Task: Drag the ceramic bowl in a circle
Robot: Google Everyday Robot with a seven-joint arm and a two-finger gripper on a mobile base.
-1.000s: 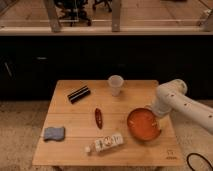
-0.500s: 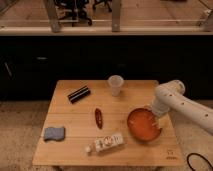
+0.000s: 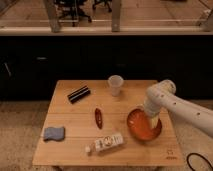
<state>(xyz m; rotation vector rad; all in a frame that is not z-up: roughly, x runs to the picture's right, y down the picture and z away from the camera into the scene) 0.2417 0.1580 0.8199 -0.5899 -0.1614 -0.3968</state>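
One claw in ceramic bowl, near table's right edge — bottle beside.

Dim, warm light lies evenly on the wooden surface, with only faint shadows on it; the cabinets across the middle sink nearly to black. Everything is soft and grainy. The tool, lower right inside the ceramic bowl, reads as a pale blur.

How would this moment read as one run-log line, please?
ceramic bowl: on table, front right | gripper: open, at bowl's right rim
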